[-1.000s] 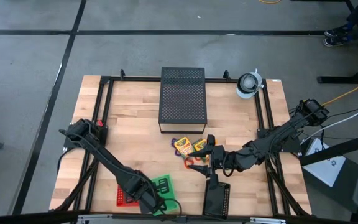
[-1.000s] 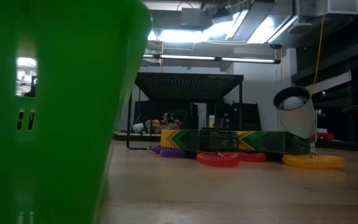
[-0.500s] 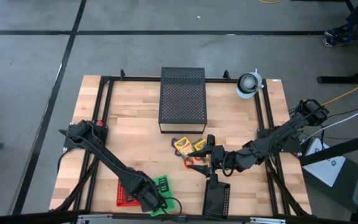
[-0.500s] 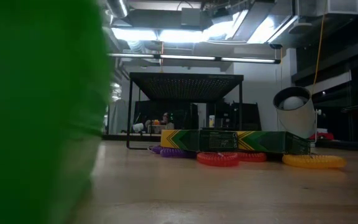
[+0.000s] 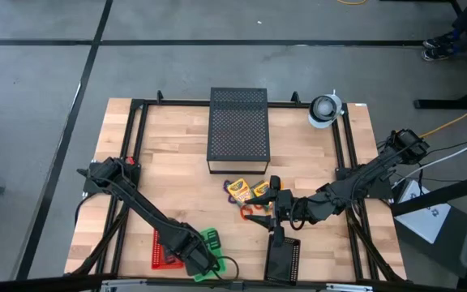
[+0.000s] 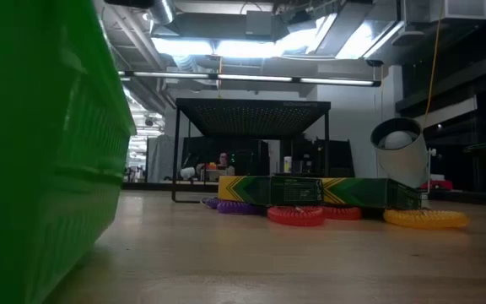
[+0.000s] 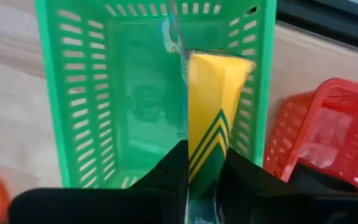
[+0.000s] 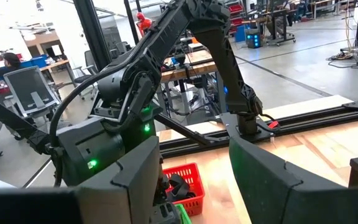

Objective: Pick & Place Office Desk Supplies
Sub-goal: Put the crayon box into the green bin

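Observation:
In the left wrist view, a yellow-and-green crayon box [image 7: 215, 99] in clear wrap reaches down into a green basket [image 7: 73, 124]. My left gripper [image 7: 207, 163] is shut on it, at the table's near edge [image 5: 200, 262]. Two more crayon boxes [image 5: 248, 190] lie at mid-table with orange and red rings [image 5: 254, 212] and a purple ring [image 6: 234, 206] beside them. Just right of them my right gripper [image 5: 272, 201] hangs level and open, with nothing between its fingers [image 8: 135, 180]. My left gripper pinches the crayon box's upper end [image 7: 205, 177] between its two fingers, one on each broad side. The fingers come from above, pointing steeply down. The box hangs below them inside the green basket; I cannot tell whether its lower end rests on the basket's floor.
A red basket [image 5: 161, 251] stands against the green one's left side. A large black perforated box [image 5: 237, 130] sits at the far middle, a white roll [image 5: 324, 109] at the far right, and a flat black mesh piece [image 5: 283, 259] at the near edge.
My left gripper has sunk with the crayon box deeper into the green basket. The basket has shifted a little toward the table's left; in the low view its wall now covers less of the picture.

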Robot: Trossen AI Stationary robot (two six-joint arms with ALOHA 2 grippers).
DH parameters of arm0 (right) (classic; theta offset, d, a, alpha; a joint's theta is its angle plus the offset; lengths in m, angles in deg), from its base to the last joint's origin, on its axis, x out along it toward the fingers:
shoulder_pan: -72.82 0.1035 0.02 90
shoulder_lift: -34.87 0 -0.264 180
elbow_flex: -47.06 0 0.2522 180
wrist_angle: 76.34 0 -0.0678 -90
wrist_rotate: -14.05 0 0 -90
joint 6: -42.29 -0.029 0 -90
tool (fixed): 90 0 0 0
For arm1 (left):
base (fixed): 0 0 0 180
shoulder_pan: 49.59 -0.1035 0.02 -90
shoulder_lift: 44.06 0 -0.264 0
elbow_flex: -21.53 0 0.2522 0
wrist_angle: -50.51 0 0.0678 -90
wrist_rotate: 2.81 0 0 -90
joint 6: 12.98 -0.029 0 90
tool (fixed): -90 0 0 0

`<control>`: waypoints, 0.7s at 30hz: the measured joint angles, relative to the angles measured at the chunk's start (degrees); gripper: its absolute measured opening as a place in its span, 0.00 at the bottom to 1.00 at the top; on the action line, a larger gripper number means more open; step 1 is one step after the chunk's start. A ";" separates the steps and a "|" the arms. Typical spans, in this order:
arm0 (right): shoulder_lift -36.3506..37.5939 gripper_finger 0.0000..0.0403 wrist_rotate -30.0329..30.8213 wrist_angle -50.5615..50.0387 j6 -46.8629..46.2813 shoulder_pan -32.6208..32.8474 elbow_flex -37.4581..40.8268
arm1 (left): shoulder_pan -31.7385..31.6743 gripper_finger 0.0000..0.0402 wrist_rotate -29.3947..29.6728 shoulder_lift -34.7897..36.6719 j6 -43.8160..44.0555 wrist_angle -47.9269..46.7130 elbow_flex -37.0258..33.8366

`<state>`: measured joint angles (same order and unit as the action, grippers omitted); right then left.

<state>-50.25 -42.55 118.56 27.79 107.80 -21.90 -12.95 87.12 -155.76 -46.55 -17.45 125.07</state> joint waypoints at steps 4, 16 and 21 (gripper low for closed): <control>0.00 0.49 0.01 -0.04 0.00 0.00 0.00 | 0.15 0.24 2.47 0.00 0.37 -0.04 0.00; 0.00 0.49 0.01 -0.05 -0.02 0.00 0.00 | 1.20 0.31 2.93 0.00 1.48 -4.45 7.45; 0.00 0.49 0.01 -0.08 -0.74 0.00 0.00 | 2.00 0.30 5.13 0.02 1.91 -7.40 11.58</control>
<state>-50.25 -42.54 118.48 27.05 107.80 -21.90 -10.95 92.25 -155.73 -44.65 -24.85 136.65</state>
